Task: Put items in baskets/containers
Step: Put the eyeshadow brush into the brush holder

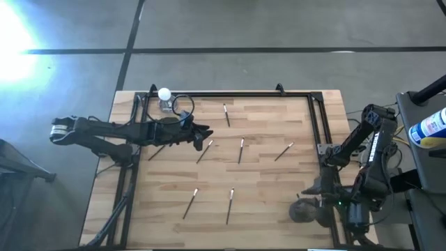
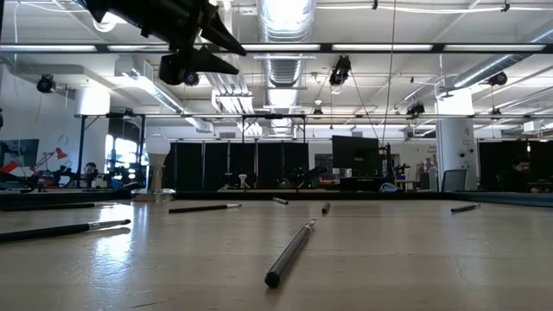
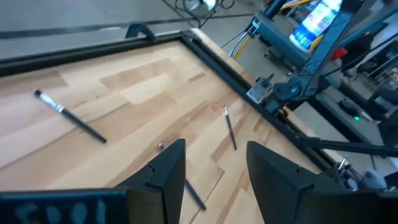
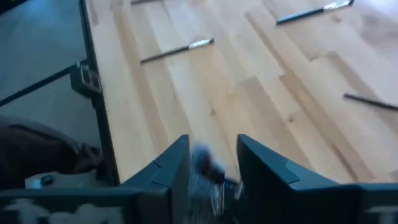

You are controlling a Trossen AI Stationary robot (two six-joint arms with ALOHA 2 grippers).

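Thin dark brushes with pale tips lie flat and scattered over the wooden table: one (image 1: pixel 226 115) near the far rail, four (image 1: pixel 241 150) across the middle, two (image 1: pixel 230 206) nearer the front. A small cup (image 1: pixel 167 106) stands at the far left corner with a white round head (image 1: pixel 164 93) sticking up out of it. My left gripper (image 1: pixel 208 132) hangs open high above the table's left middle, right of the cup, and holds nothing. In its wrist view (image 3: pixel 214 168) a brush (image 3: pixel 189 190) lies far below the fingers. My right gripper (image 1: pixel 306 208) is closing at the near right corner.
A black rail frame (image 1: pixel 317 122) runs along the table's far, left and right edges. A cable loop (image 1: pixel 184 106) sticks up from my left arm. A blurred thing (image 4: pixel 205 165) shows low between my right fingers; I cannot tell what it is. Equipment with a blue bottle (image 1: pixel 428 129) stands beyond the right edge.
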